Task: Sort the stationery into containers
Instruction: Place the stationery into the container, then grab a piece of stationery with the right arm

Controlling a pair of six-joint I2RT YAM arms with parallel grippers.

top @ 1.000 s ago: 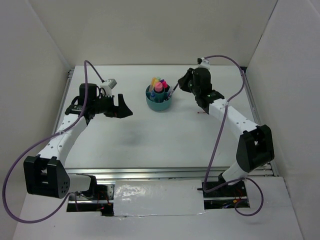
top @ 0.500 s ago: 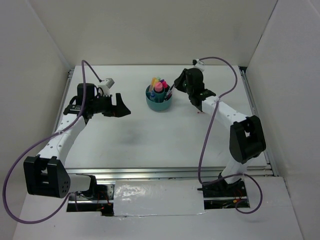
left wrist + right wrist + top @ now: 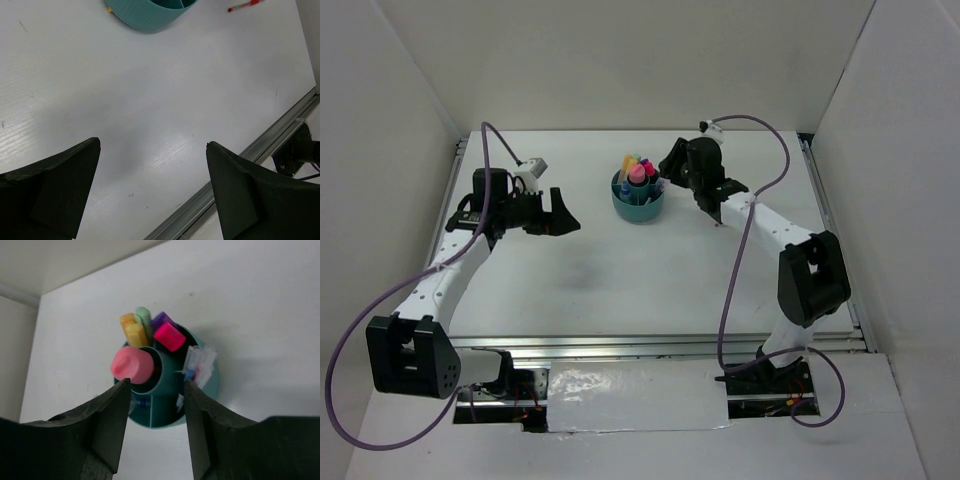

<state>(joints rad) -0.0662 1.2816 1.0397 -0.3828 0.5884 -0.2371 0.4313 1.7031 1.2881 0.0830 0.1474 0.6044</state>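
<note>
1. While your right gripper (image 3: 156,385) hangs over it, the teal organizer (image 3: 212,382) sits just below and ahead of the fingertips, framed in the gap between them.
2. Its central cup holds a pink-capped item (image 3: 132,365), nearest your left finger.
3. Beyond that cup stand yellow markers (image 3: 134,331), a green marker (image 3: 144,315), a purple marker (image 3: 161,319) and a magenta marker (image 3: 169,336).
4. Thin clear pens (image 3: 198,361) lean in the compartment on the right finger's side.
5. Your right jaws are parted, with nothing between them.
6. Your left gripper (image 3: 153,145) is spread wide, gripping nothing, over bare table (image 3: 150,75), with the organizer well ahead of it.
7. One red pen (image 3: 243,6) lies flat on the table, past the organizer from that left gripper.
</note>
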